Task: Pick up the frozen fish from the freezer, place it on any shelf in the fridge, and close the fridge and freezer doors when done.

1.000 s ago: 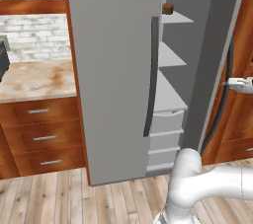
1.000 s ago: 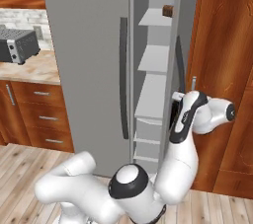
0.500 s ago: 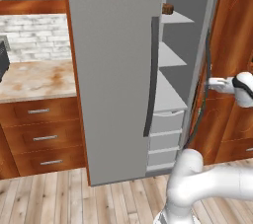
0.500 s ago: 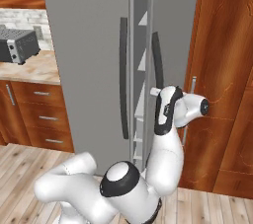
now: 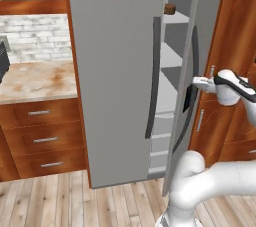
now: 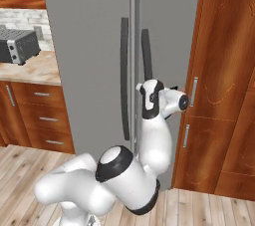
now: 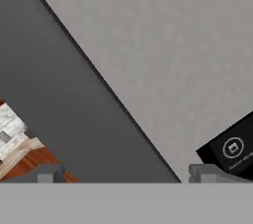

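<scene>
Closing step, by the look of it: two-finger gripper (image 5: pixel 191 92) spread wide w/ nothing held, pressed against the outer face of the tall grey right-hand fridge door (image 5: pixel 186 78), which stands ajar. Small brown frozen fish block (image 5: pixel 170 8) sits on the top shelf inside. Next: push door fully shut, flush w/ the closed grey left door (image 5: pixel 117 66).

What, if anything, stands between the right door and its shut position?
Nothing visible does. The right door is ajar, and the gap shows shelves with a small brown item on the top one, inside the compartment. The open gripper is at the door's outer face.
</scene>
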